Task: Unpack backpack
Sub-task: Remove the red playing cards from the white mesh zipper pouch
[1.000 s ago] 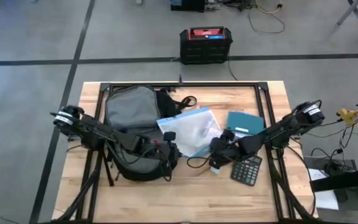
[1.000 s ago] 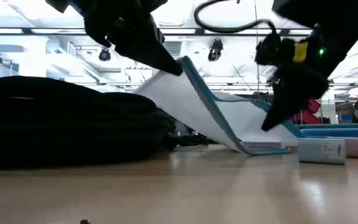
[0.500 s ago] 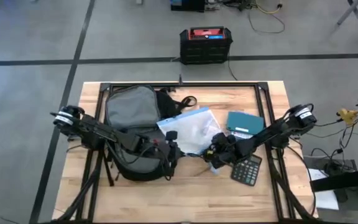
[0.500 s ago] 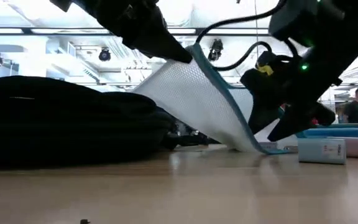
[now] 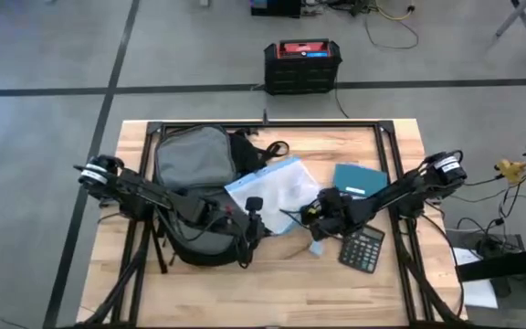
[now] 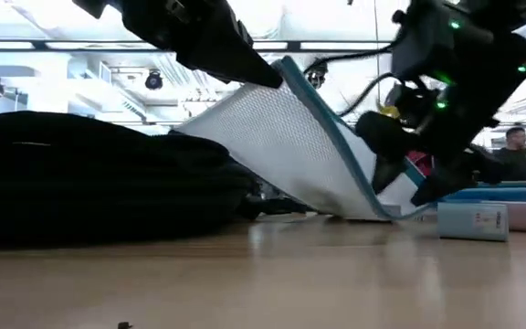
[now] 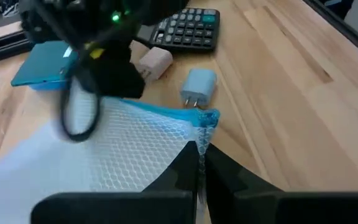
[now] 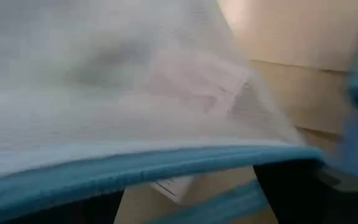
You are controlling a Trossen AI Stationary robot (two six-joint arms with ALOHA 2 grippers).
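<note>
The black backpack lies on the table's left half, grey panel up. A white mesh pouch with a blue edge leans out from it. One corner is raised and the lower end rests on the table. My left gripper is shut on the raised corner. My right gripper is open at the pouch's lower right end. In the right wrist view the blue edge runs between its fingers. My left gripper pinches the pouch's blue-trimmed edge between its two fingers, close to a corner. The fingers slant down from the backpack's side. That corner is lifted clear and the pouch slopes down to the table. My right gripper: whether its fingers touch the pouch cannot be told.
A teal notebook, a black calculator, a pale blue plug and a white adapter lie right of the pouch. A black box with a red top stands on the floor beyond the far edge.
My right gripper has moved toward the table's left and far side, in under the pouch's lower right end, and now stands around its blue edge. My left gripper has kept the raised corner up.
</note>
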